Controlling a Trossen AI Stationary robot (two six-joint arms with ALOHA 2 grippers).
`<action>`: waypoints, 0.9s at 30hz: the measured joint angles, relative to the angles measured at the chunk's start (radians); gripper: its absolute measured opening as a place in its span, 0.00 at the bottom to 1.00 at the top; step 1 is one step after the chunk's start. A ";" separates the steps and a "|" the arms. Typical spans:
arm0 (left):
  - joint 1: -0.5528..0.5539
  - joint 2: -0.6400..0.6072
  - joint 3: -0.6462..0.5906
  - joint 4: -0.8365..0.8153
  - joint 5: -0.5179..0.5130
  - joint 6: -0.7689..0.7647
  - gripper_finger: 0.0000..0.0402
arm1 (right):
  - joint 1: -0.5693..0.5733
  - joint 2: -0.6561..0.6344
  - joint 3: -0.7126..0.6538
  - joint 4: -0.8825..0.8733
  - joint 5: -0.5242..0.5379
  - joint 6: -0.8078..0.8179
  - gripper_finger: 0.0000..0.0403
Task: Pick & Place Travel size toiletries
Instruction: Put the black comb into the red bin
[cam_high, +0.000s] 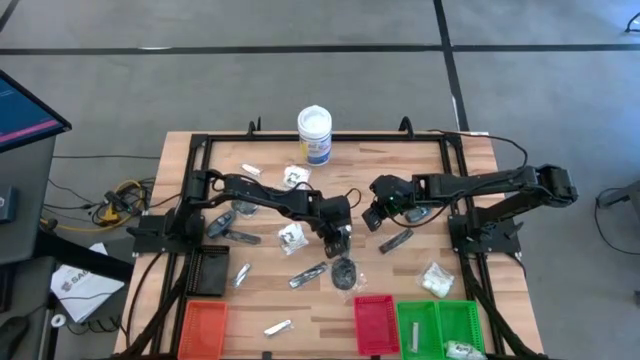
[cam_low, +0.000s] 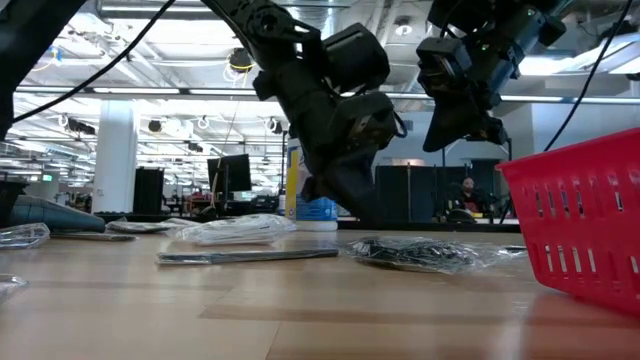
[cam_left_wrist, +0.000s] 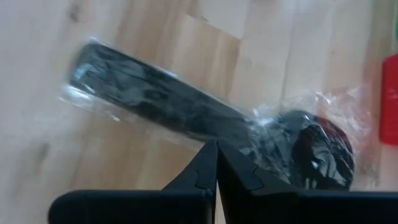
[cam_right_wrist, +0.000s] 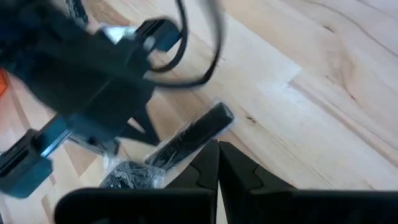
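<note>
The black brush in a clear packet (cam_high: 343, 272) lies flat near the table's (cam_high: 400, 290) middle. The left gripper (cam_high: 340, 243) hovers just above it, fingers pressed together and empty. The right gripper (cam_high: 372, 215) hangs nearby, likewise closed on nothing.

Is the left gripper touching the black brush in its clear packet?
No. In the left wrist view the left gripper, jaws shut, overlaps the packet's edge, but no gap or contact shows plainly. The low view shows the tips clear above the packet.

Red tray (cam_high: 375, 322), perhaps black packet (cam_high: 344, 272)

Bare wood between orange tray (cam_high: 203, 326) and red tray (cam_high: 376, 322); one silvery sachet (cam_high: 277, 326) there.
</note>
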 joint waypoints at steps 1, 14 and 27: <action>-0.006 0.000 -0.001 -0.001 0.001 0.000 0.00 | 0.000 0.000 0.000 0.000 0.000 0.000 0.00; -0.019 0.067 0.002 0.072 0.085 -0.041 0.00 | 0.022 0.000 -0.001 0.003 0.030 0.025 0.00; 0.044 0.045 0.006 -0.188 0.126 0.235 0.00 | 0.017 0.000 -0.001 0.005 -0.006 -0.042 0.00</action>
